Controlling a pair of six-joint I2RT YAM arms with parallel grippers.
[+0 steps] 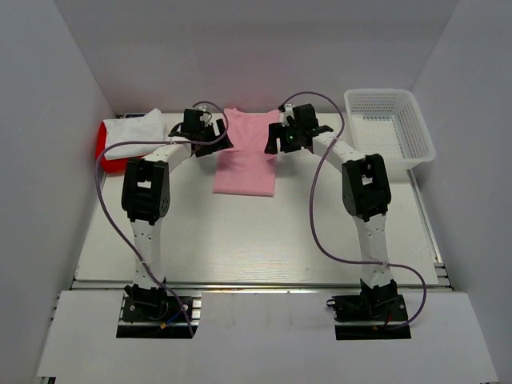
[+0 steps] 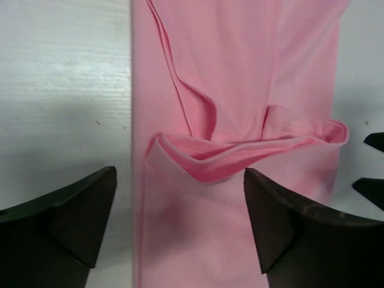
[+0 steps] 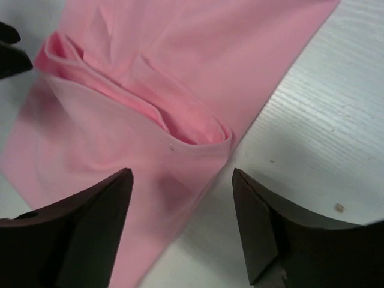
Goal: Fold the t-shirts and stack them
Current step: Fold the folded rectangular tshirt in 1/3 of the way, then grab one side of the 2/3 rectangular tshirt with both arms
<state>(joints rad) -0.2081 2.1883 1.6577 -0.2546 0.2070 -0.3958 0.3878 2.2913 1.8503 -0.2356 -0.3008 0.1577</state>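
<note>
- Pink t-shirt [image 1: 244,164] lay folded narrow, likely for neat stacking.
- My left claw [image 2: 180,204] and right claw [image 3: 183,201] gaped wide over its fold, gripping nothing.

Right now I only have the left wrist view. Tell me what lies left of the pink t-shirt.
Observer: A white t-shirt lies bunched in a red basket at the far left.
Operator: Report the right gripper.
Observer: The right gripper is open over the right side of the pink t-shirt, holding nothing.
Operator: Now describe the far right.
Observer: A white mesh basket sits in the far right corner, apart from the pink t-shirt.
</note>
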